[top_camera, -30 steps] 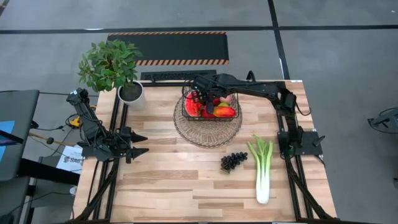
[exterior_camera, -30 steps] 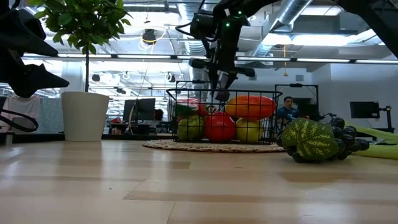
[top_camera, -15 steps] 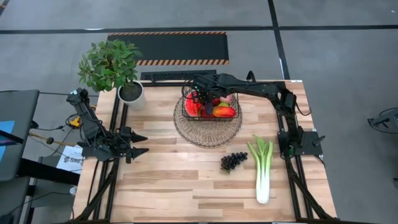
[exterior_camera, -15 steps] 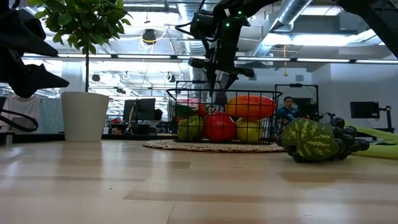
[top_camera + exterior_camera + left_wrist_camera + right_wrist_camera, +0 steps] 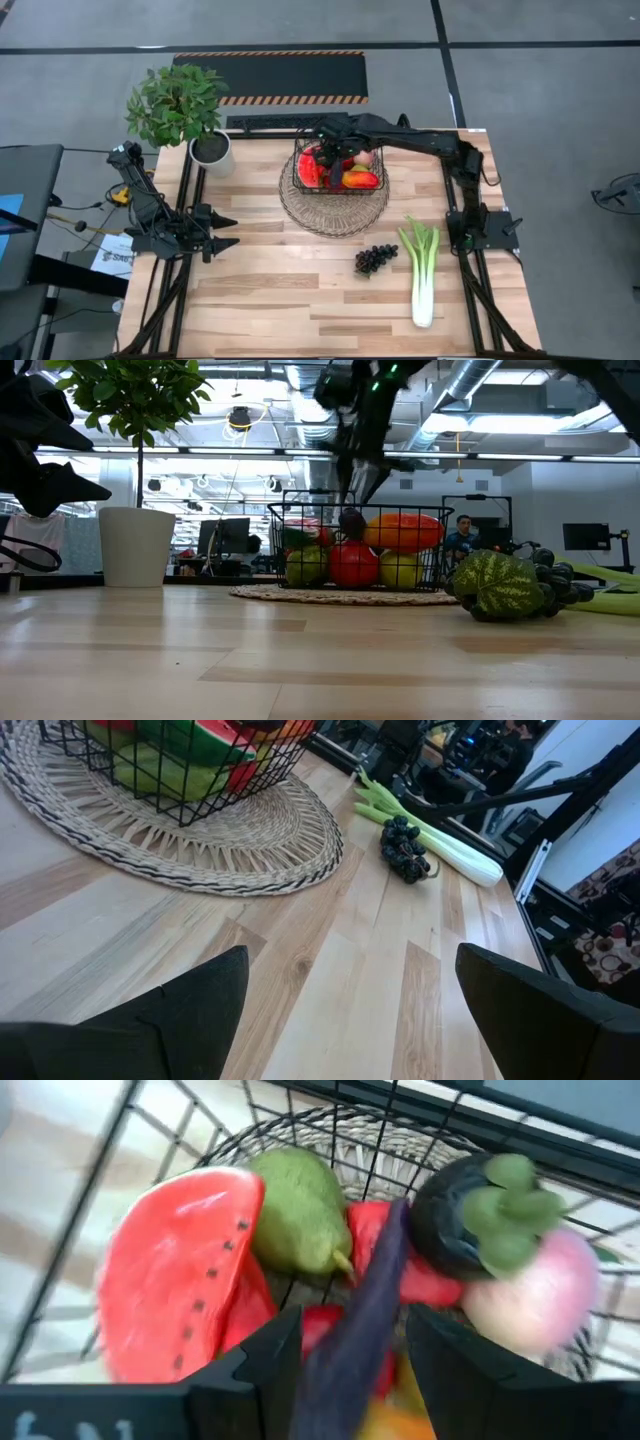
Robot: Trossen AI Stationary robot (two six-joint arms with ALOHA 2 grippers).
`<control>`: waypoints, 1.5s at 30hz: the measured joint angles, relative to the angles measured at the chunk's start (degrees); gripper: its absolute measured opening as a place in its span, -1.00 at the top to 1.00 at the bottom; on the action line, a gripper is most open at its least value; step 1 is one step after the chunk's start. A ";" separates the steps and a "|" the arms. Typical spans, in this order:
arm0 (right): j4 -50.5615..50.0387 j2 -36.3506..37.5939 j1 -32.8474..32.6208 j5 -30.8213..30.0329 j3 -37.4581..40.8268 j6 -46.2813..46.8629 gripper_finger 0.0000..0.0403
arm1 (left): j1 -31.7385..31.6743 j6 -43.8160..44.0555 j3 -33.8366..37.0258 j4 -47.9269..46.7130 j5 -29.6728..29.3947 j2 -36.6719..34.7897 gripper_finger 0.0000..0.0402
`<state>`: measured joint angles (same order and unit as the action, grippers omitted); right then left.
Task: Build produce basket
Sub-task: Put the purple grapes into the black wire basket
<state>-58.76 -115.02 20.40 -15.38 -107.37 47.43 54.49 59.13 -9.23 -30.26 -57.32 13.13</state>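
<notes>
Your right hand (image 5: 333, 158) hangs over the small dark wire-mesh basket (image 5: 340, 188), fingers parted around the slim purple eggplant (image 5: 365, 1315). Your left hand (image 5: 226, 232), well apart from the basket, gapes open above the desk (image 5: 280, 290).

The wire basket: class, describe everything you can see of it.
The wire basket is small, rectangular, of dark metal mesh with upright sides. It stands upright on the round woven mat, at the table's far middle. Produce fills it: a watermelon slice, a green pear, an orange-red mango. The right gripper hangs over it.
</notes>
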 joint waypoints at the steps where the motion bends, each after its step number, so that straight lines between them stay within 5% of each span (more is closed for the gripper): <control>1: -1.03 1.27 0.00 0.92 -0.02 -0.31 0.01 | 0.00 0.02 0.00 0.00 0.00 0.00 -0.70; 9: -17.50 12.38 -6.45 0.19 -0.13 3.23 0.05 | 0.00 0.07 0.00 0.08 0.02 0.00 -0.70; 14: -31.66 16.92 -17.07 -9.66 0.06 16.80 0.06 | 0.01 0.09 0.00 0.11 0.00 -0.01 -0.70; 23: -31.30 22.43 -35.78 -10.31 15.99 41.88 -0.02 | -0.01 1.12 0.02 0.18 0.58 0.01 -0.70; 30: -26.80 22.81 -48.66 3.12 31.31 60.85 -0.22 | 0.01 1.55 0.01 0.13 2.26 0.00 -0.70; 37: -15.38 21.88 -58.08 4.73 39.42 76.04 -0.28 | 0.01 1.99 0.02 0.17 2.53 0.01 -0.70; 41: -6.61 21.15 -61.31 -8.38 41.84 72.15 -0.27 | 0.00 1.92 0.00 0.15 2.44 0.01 -0.70; 45: 5.53 20.97 -60.75 -21.76 41.62 48.72 -0.27 | -0.01 1.73 0.01 0.07 1.62 0.01 -0.70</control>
<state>-53.22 -94.04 -40.34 -37.14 -65.76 96.16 54.49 60.86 -9.23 -30.19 -55.70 13.15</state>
